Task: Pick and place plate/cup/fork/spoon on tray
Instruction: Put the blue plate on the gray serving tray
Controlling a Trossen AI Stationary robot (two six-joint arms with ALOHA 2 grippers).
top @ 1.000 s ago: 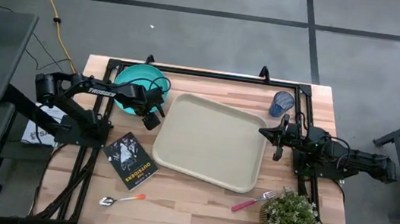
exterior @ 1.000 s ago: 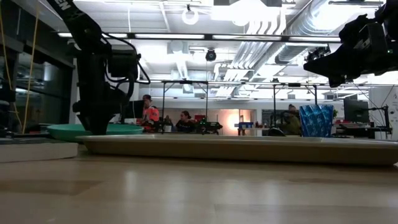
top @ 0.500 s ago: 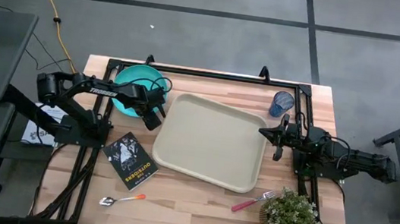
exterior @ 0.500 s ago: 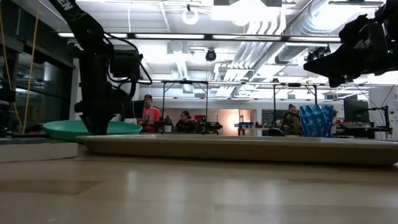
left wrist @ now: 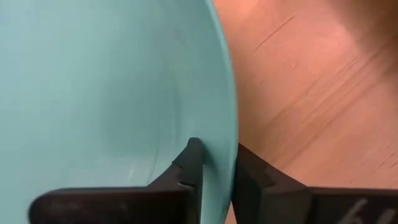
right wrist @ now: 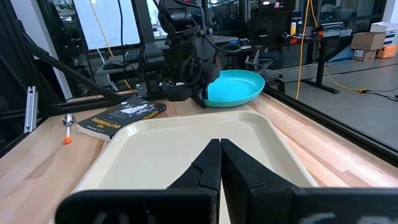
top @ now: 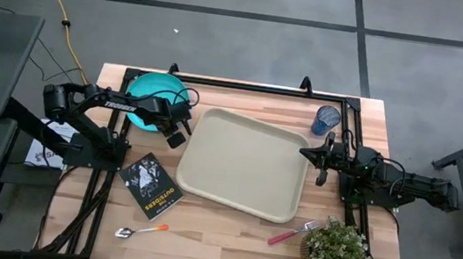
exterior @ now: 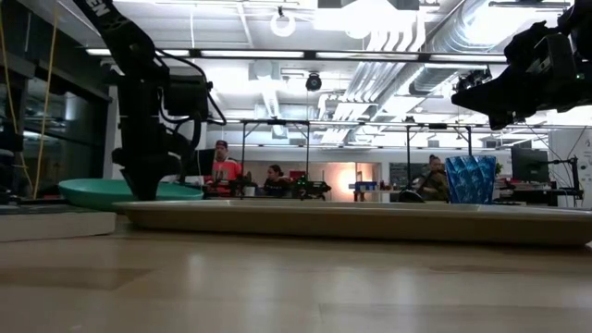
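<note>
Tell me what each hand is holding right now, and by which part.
The left hand holds the plate by its rim, one finger on each face of the edge. The right hand is shut on nothing, above the tray.

A dark book [top: 151, 185] lies flat on the wooden table [top: 227, 235], and a small potted plant [top: 336, 249] stands near one corner.

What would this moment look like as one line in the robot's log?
left tool: shut on plate rim, left of tray | right tool: shut, waiting over tray
</note>
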